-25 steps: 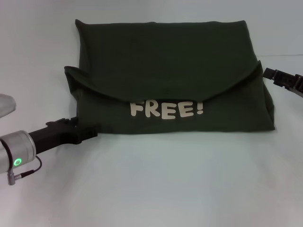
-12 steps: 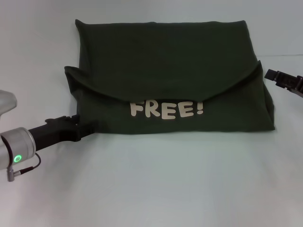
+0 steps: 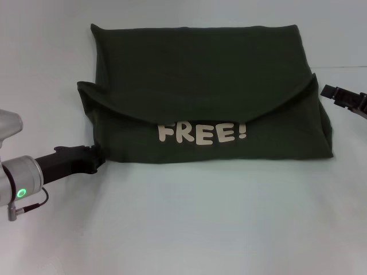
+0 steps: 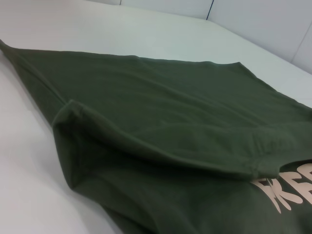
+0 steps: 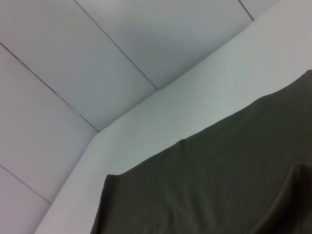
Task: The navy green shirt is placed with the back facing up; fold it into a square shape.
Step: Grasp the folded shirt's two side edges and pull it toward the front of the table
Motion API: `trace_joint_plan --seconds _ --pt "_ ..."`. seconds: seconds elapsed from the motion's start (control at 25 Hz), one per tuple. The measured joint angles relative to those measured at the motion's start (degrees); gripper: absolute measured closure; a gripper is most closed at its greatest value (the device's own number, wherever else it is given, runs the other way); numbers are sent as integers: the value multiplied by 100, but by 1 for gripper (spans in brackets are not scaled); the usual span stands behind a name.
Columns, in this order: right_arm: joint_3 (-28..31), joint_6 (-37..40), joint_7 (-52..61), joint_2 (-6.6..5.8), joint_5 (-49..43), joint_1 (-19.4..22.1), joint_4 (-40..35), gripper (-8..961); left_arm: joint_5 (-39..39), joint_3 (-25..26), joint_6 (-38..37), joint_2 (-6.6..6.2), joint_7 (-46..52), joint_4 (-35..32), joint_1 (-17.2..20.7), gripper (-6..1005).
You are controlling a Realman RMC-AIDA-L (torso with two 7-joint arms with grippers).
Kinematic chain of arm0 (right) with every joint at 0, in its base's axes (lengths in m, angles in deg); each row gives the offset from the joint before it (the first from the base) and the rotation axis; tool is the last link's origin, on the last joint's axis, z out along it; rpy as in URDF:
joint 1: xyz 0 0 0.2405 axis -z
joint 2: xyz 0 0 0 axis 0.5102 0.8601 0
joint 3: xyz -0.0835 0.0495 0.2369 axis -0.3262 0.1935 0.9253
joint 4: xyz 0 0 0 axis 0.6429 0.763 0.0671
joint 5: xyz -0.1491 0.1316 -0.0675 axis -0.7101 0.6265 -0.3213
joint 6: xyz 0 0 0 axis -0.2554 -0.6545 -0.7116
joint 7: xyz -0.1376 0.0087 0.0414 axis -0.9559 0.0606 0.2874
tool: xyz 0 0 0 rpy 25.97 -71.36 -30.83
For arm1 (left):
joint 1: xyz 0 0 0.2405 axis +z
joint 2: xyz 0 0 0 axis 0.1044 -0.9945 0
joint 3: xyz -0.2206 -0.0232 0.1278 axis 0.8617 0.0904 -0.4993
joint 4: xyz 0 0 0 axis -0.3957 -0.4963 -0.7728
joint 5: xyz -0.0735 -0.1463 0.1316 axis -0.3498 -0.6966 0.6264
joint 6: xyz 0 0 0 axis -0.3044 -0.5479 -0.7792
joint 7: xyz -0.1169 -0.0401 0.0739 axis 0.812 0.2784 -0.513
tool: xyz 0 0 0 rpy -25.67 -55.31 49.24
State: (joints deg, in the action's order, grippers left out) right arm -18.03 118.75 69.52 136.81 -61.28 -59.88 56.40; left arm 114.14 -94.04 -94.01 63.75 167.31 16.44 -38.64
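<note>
The shirt point(image 3: 203, 91) lies folded mid-table, lettering up. Our left gripper point(image 3: 94, 159) sits at its near-left corner, the right gripper point(image 3: 331, 91) just beside its right edge; we cannot tell either's fingers. We'd pinch only the edge layers.

The head view looks forward and down from above, taking in the whole navy green shirt point(image 3: 206, 97) on the tabletop point(image 3: 189, 223). The left wrist view sits low and close, skimming across the shirt's folded layers. The right wrist view looks along the shirt toward the walls. All three share the shirt.
</note>
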Motion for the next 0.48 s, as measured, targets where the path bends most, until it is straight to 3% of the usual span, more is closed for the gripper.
trace_joint_plan --seconds 0.08,0.48 --pt "0 8 -2 0 -2 14 0 271 10 -2 8 -2 18 -7 -2 816" --pt "-48 25 42 -99 -78 47 0 270 141 -2 37 -21 134 -68 -38 963"
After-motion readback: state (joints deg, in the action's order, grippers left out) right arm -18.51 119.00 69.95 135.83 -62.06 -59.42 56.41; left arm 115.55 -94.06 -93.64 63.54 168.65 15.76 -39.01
